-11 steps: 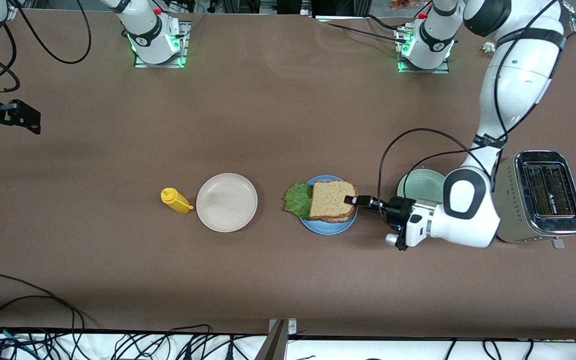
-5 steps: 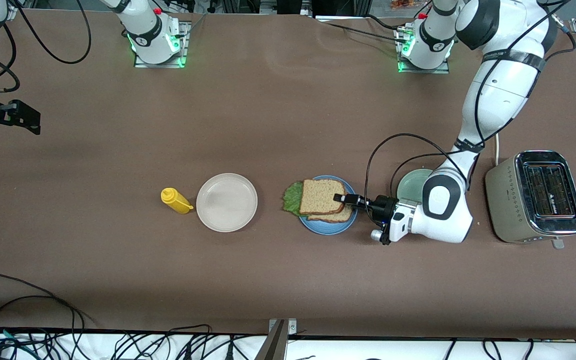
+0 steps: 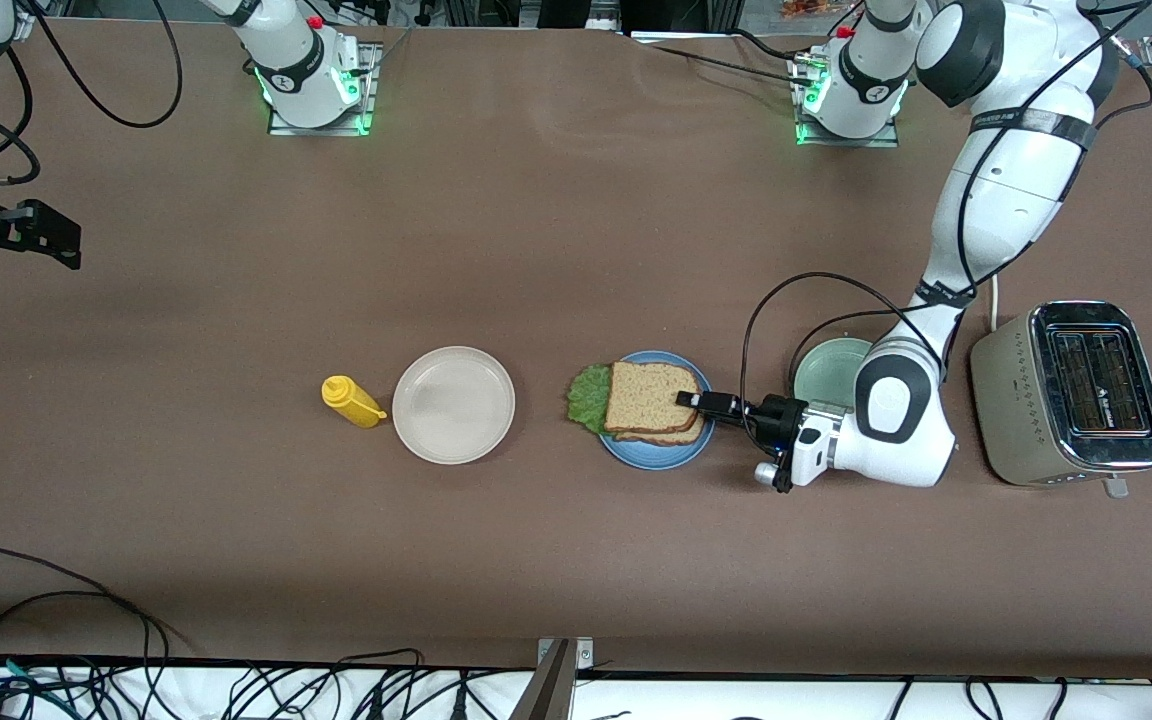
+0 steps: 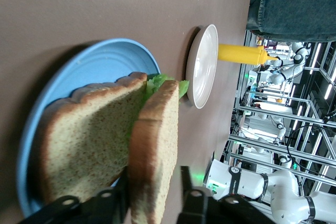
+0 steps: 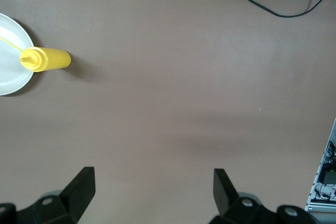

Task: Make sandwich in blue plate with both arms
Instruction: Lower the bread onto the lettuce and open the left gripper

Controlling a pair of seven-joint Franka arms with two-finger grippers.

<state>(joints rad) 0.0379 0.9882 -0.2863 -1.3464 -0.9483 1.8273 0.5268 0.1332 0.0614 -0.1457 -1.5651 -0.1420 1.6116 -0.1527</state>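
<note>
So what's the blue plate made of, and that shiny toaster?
The blue plate looks like plastic or glazed ceramic: plain, even blue, a smooth surface with a soft sheen in the left wrist view. I can't tell which. The toaster seems to be metal on top, since the rim around its slots is mirror-shiny, with a dull beige casing, maybe painted metal or plastic.

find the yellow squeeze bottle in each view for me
Front view: yellow squeeze bottle lies beside the beige-white plate, toward the right arm's end.
Left wrist view: bottle just past that plate's rim.
Right wrist view: bottle at the plate's edge.
Shared landmark: the beige-white plate.
</note>
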